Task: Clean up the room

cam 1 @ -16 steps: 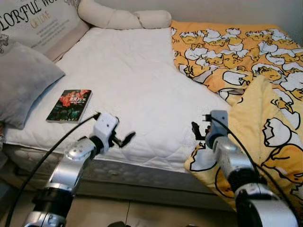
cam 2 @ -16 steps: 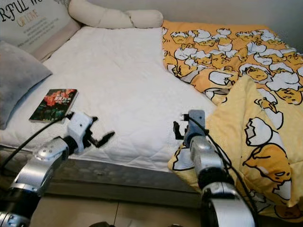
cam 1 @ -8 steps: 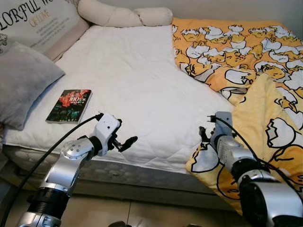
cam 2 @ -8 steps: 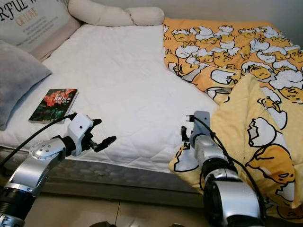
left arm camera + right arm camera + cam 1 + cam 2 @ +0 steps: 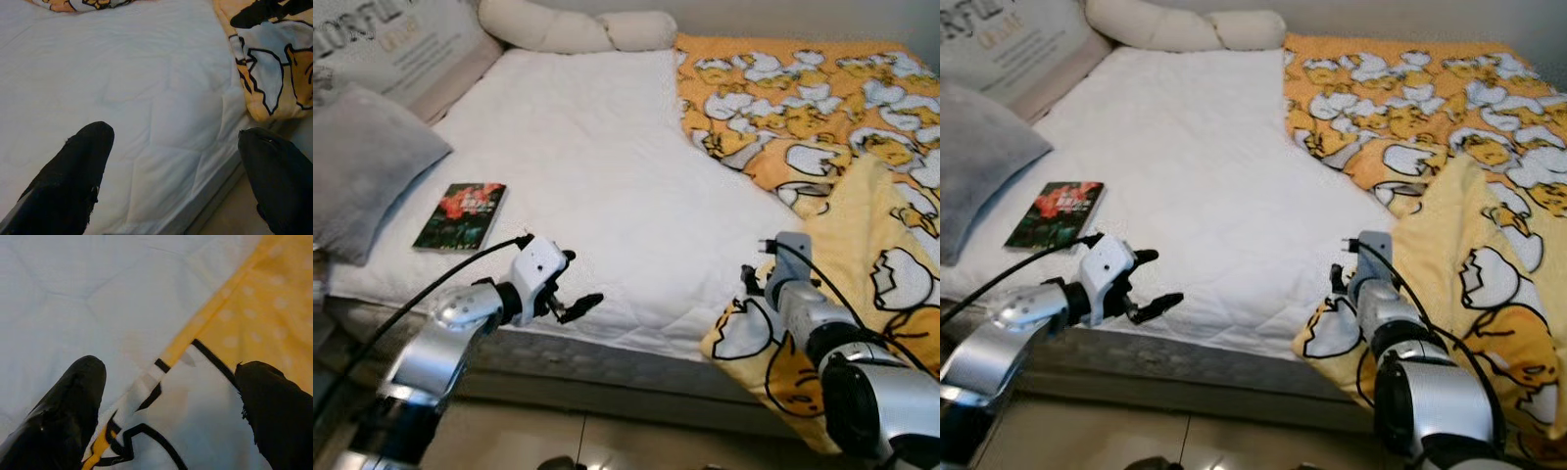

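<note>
right hand (image 5: 166, 391) fingers spread wide, empty, poised over the folded edge of the duck-print quilt (image 5: 822, 127) at the bed's (image 5: 597, 166) front corner | left hand (image 5: 570, 290) open, empty, over the mattress edge | book (image 5: 460, 215) near grey pillow (image 5: 367, 166) | risk: pinching the white mattress pad along with the quilt hem.

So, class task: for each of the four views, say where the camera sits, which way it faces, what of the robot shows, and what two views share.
Left eye view: on the head, looking down at the bed; both silver arms, left gripper and right gripper.
Right eye view: beside it, same scene; book on the bed.
Left wrist view: along open fingers over white quilt toward the duck blanket.
Right wrist view: along open fingers at the blanket's edge.
Shared: both wrist views show the blanket's edge on the quilt.
</note>
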Tool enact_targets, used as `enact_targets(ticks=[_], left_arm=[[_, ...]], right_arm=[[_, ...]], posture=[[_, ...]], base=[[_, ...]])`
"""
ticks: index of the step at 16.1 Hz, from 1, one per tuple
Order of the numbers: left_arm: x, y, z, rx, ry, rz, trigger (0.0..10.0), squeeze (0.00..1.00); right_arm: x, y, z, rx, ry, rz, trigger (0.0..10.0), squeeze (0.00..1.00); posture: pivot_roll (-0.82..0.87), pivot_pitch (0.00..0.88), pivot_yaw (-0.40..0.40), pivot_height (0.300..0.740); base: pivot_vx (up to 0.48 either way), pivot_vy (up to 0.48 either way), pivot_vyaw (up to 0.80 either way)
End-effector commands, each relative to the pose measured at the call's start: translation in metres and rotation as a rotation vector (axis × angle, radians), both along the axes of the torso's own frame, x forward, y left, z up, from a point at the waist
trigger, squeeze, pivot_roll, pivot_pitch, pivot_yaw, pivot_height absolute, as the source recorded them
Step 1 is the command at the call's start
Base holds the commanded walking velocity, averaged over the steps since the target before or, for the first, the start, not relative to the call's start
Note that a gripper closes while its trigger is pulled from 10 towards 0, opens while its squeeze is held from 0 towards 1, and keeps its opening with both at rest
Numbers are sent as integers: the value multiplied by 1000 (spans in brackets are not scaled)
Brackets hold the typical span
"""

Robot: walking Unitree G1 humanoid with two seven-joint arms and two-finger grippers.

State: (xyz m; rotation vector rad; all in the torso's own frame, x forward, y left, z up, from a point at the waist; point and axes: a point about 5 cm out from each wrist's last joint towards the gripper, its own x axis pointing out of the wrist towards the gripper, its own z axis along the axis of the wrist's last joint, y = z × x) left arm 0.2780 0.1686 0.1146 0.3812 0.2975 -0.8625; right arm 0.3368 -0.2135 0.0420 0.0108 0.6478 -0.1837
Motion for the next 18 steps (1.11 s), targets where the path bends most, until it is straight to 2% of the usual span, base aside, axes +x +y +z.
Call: enact_targets(ticks=[1,2,4,5,6,7,11,12,15,16,17,18], left_arm=[[-5,-1,4,-1,10,-26,10000,0],[-12,-1,9,-4,27,-48,10000,0],[-15,-2,10,-4,34,-58,10000,0],[-23,-1,13,6,42,-68,10000,0],[-29,0,16,9,53,-71,10000,0],[-29,0,16,9,53,-71,10000,0],[-36,-3,11,2,78,-28,10000,0],[-37,-4,11,6,80,-26,10000,0],[-45,-5,15,-20,92,-18,10000,0],[-48,-6,16,-20,97,-33,10000,0],[-53,-9,18,-21,117,-77,10000,0],[-55,-10,18,-21,126,-91,10000,0]], right_arm=[[-1,3,-2,-2,17,9,10000,0],[-3,2,-5,-24,33,19,10000,0],[-5,2,-7,-28,38,20,10000,0],[-8,1,-10,-43,55,17,10000,0],[-10,-2,-12,-80,74,14,10000,0],[-10,-2,-12,-80,74,14,10000,0],[-13,4,-18,23,75,-19,10000,0],[-14,4,-19,25,78,-23,10000,0],[-17,-3,-20,-52,96,15,10000,0],[-17,-4,-19,-65,97,20,5451,0],[-16,-5,-18,-80,98,30,431,0],[-16,-5,-18,-92,102,37,0,0]], posture=[[127,46,25,740],[145,78,19,740],[145,78,19,740],[178,127,9,740],[183,141,9,740],[183,141,9,740],[178,156,-1,740],[178,156,-3,740],[200,186,-13,740],[207,192,-12,740],[209,194,-11,740],[211,197,-11,740]], base=[[0,0,0],[0,0,0],[0,0,0],[0,0,0],[0,0,0],[0,0,0],[0,0,0],[0,0,0],[0,0,0],[0,0,0],[0,0,0],[0,0,0]])
